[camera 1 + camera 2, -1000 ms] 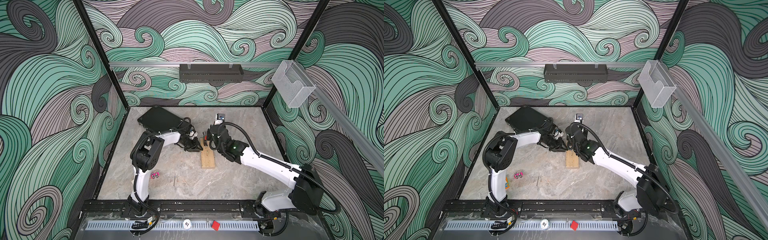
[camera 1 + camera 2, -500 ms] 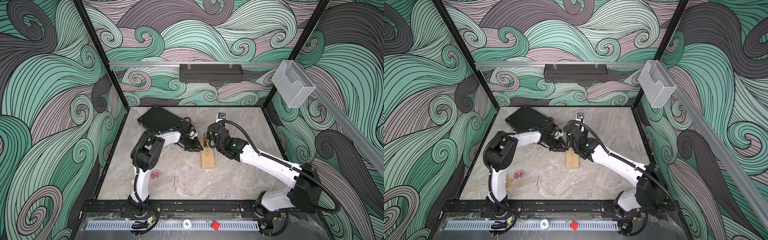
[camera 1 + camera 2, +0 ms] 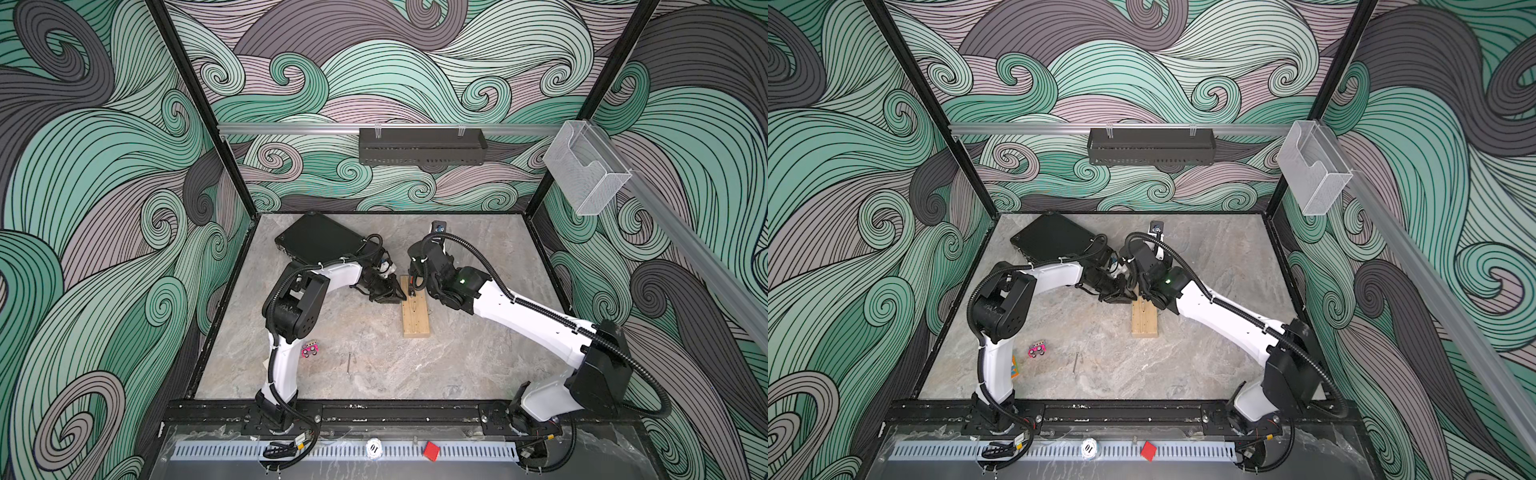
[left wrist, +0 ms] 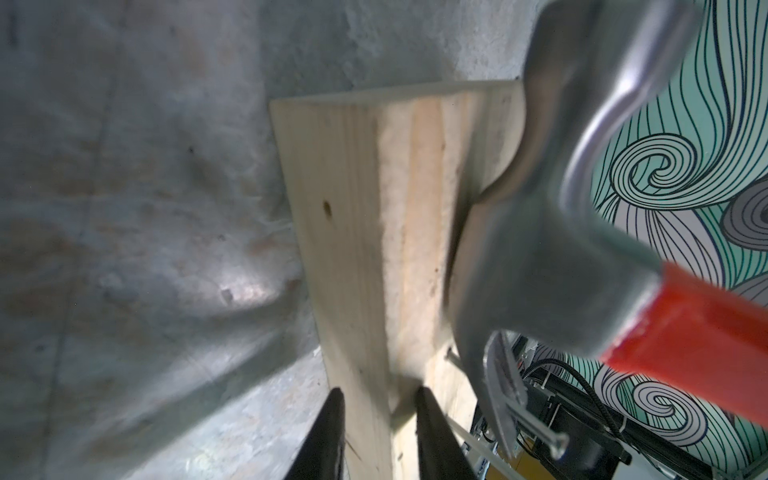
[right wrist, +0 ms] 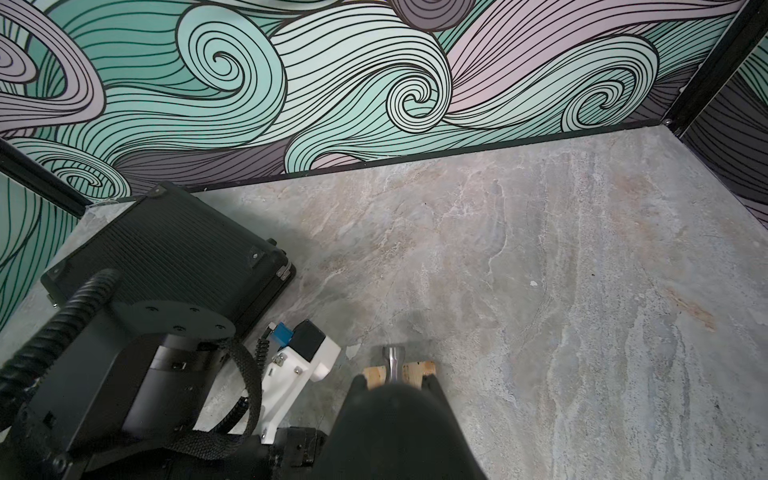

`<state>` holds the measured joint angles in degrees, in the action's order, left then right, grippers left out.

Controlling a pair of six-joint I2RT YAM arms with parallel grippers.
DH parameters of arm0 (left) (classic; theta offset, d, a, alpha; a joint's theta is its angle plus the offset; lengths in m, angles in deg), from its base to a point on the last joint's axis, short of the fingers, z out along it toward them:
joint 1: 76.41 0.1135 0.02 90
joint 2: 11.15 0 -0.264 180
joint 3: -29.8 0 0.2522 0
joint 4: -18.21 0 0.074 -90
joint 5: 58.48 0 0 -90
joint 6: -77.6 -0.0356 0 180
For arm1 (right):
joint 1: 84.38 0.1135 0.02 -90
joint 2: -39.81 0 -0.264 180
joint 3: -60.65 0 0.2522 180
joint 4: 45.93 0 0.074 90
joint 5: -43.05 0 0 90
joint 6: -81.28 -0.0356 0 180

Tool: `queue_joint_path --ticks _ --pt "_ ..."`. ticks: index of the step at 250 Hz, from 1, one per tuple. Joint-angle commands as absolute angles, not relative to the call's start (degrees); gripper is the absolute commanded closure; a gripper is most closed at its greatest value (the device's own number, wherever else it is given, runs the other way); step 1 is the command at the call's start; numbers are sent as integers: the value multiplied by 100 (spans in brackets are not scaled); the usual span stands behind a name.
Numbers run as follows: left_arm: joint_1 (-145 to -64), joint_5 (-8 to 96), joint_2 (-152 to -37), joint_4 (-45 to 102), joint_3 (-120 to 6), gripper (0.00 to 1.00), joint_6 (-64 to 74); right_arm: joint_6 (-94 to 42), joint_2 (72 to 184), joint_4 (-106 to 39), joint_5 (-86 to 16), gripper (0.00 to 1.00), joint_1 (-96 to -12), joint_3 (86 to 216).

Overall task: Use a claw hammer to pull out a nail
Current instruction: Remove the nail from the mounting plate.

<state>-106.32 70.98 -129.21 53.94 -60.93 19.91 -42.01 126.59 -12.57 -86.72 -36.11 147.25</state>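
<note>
The claw hammer has its grey steel head over the far end of a pale wooden block. Its orange neck runs off toward my right arm. A nail sits caught in the claw, head outward; I cannot tell whether its tip is still in the wood. My right gripper is shut on the hammer's black handle, which hides the bottom middle of that wrist view. My left gripper is part open at the block's left edge.
A black case lies at the back left, close behind my left arm. A small pink toy and a loose nail lie on the marble table in front of the block. A red cube sits on the front rail.
My right wrist has shifted slightly to the left with the hammer in it. The left arm and the block have stayed where they were.
</note>
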Motion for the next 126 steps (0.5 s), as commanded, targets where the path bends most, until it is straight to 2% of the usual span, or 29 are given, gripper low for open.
queue_joint_path --ticks 1,126 --pt "-10682 6650 -13261 5888 -6156 72 1837 -4185 12759 -1005 -8732 100 -3593 14977" --pt "-10699 6128 -13677 6673 -6342 76 1696 -4114 13613 451 -8003 100 -3945 16249"
